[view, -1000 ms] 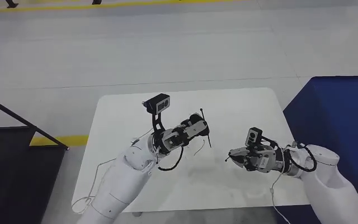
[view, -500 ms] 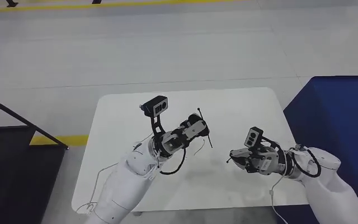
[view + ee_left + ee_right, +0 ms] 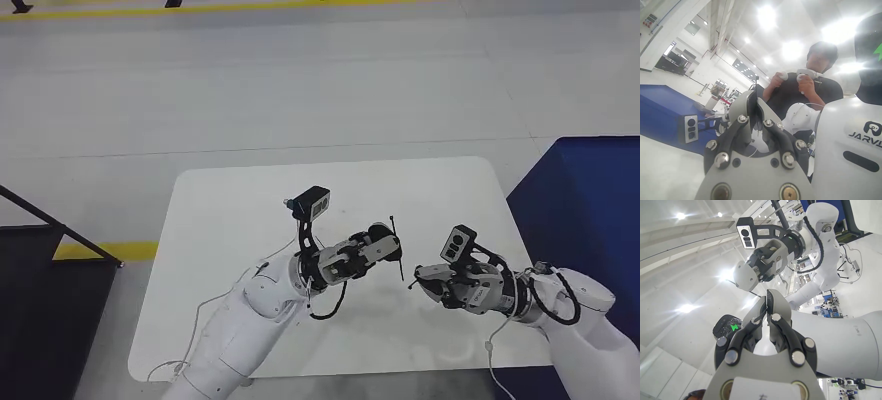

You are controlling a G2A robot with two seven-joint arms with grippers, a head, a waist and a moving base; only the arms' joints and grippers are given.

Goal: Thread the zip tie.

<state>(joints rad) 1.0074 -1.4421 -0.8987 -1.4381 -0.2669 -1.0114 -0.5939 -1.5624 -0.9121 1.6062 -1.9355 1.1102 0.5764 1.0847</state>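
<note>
A thin black zip tie (image 3: 393,222) stands nearly upright above the white table (image 3: 230,210), pinched in my left gripper (image 3: 388,243), which is shut on it. In the left wrist view the strip (image 3: 755,85) sticks out past the closed fingertips of that gripper (image 3: 755,98). My right gripper (image 3: 418,278) hovers just to the right, shut on a short black piece (image 3: 761,315) between its pads. The right wrist view shows the left gripper (image 3: 745,275) close ahead of the right gripper (image 3: 767,298), with the zip tie (image 3: 751,292) crossing between them. Whether strip and piece touch I cannot tell.
A blue cabinet (image 3: 590,200) stands off the table's right edge. A black frame (image 3: 50,230) lies to the left of the table. Both grippers hang over the table's right half, about midway between its front and back.
My left gripper has carried the zip tie to the right and slightly nearer, closing most of the gap to the right gripper. The right gripper has barely moved.
</note>
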